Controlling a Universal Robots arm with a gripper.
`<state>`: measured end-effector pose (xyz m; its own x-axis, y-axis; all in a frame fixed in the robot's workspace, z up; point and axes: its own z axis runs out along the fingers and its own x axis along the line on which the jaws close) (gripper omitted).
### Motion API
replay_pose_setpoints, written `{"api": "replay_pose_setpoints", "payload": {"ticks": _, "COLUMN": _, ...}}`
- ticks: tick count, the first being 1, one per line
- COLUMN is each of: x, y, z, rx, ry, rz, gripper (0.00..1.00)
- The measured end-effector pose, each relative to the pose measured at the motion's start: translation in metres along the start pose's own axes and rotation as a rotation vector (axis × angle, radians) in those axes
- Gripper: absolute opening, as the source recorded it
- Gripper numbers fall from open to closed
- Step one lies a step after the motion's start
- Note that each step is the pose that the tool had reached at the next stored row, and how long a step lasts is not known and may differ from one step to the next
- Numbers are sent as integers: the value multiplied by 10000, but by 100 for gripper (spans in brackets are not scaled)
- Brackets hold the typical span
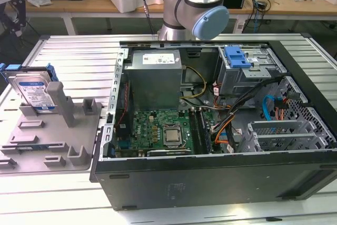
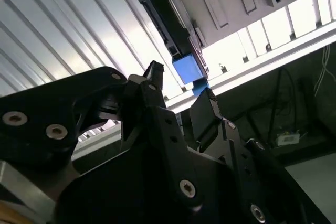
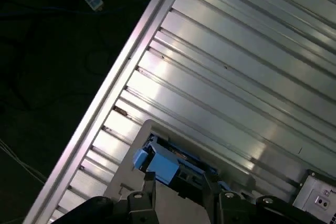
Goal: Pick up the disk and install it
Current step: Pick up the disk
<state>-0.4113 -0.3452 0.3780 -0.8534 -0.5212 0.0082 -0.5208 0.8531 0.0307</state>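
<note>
The disk (image 1: pixel 34 92), silver with a white-and-blue label and a blue bracket, stands on edge in a slot of the grey fixture (image 1: pixel 52 140) at the exterior view's left. In both wrist views my gripper (image 2: pixel 181 90) (image 3: pixel 178 182) hangs open above the table, with nothing between its black fingers (image 2: pixel 153 74). Beyond them lies the disk's blue bracket edge (image 2: pixel 186 69) (image 3: pixel 163 163), well apart from the fingertips. The arm (image 1: pixel 195 3) rises behind the computer case and leaves the exterior view at the top.
An open computer case (image 1: pixel 221 183) lies on the ribbed metal table (image 1: pixel 73 51). It holds a grey cage with a blue latch (image 1: pixel 237 56), a large grey box (image 1: pixel 155 80), a motherboard (image 1: pixel 163 133) and loose cables (image 1: pixel 247 114). Benches stand behind.
</note>
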Motion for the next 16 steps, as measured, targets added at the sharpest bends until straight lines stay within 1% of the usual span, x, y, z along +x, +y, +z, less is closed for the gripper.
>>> {"api": "replay_pose_setpoints", "payload": {"ticks": 1, "x": 0, "y": 0, "z": 1, "rx": 2, "ry": 7, "rz": -256, "gripper": 48}}
{"api": "replay_pose_setpoints", "payload": {"ticks": 3, "x": 0, "y": 0, "z": 4, "rx": 8, "ry": 30, "rz": -1003, "gripper": 48}}
{"api": "replay_pose_setpoints", "payload": {"ticks": 4, "x": 0, "y": 0, "z": 5, "rx": 10, "ry": 36, "rz": -1187, "gripper": 48}}
{"api": "replay_pose_setpoints", "payload": {"ticks": 5, "x": 0, "y": 0, "z": 7, "rx": 12, "ry": 45, "rz": -1482, "gripper": 48}}
{"api": "replay_pose_setpoints", "payload": {"ticks": 11, "x": 0, "y": -1, "z": 27, "rx": 29, "ry": 109, "rz": -3535, "gripper": 48}}
{"api": "replay_pose_setpoints", "payload": {"ticks": 15, "x": 0, "y": -1, "z": 38, "rx": 35, "ry": 133, "rz": -4319, "gripper": 48}}
{"api": "replay_pose_setpoints", "payload": {"ticks": 16, "x": 0, "y": -1, "z": 42, "rx": 39, "ry": 143, "rz": -4630, "gripper": 48}}
